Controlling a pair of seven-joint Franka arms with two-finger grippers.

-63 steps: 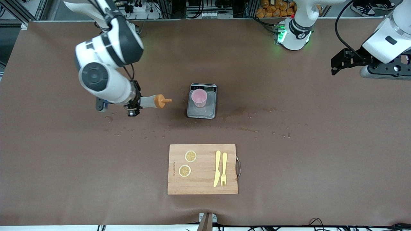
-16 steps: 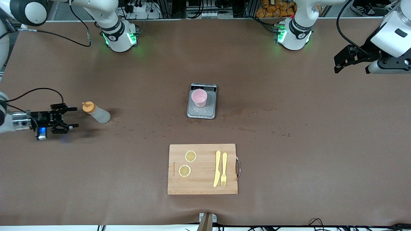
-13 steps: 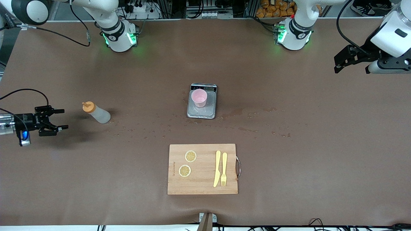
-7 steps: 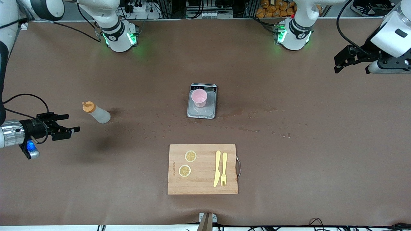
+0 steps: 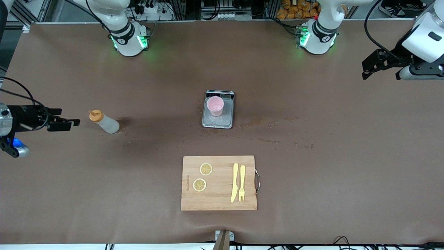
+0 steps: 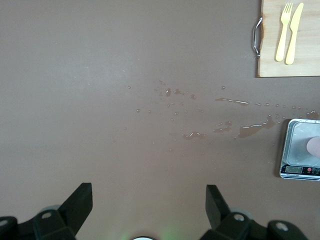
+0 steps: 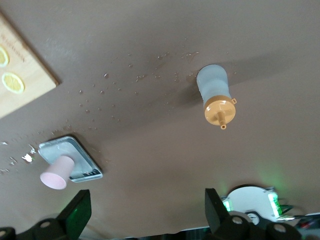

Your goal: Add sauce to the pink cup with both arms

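Black fingers of the right gripper [image 5: 66, 121] are spread apart, nothing held, beside the sauce [image 5: 103, 122] standing upright on the table [image 5: 312, 173]; the pink cup [image 5: 215, 105] is set on the scale [image 5: 218, 118]; the left gripper [image 5: 369, 67] waits open at the left arm's end

The table covering [image 5: 312, 194] is looking like matt brown paper, spotted with glossy wet drops [image 5: 267, 140]; the cutting board [image 5: 218, 198] is showing pale wood grain with a metal handle [image 5: 257, 180]. The sauce [image 5: 104, 122] is appearing as translucent plastic; the pink cup [image 5: 215, 106] is looking smooth, matt plastic; the scale [image 5: 218, 119] is showing a shiny metallic top.
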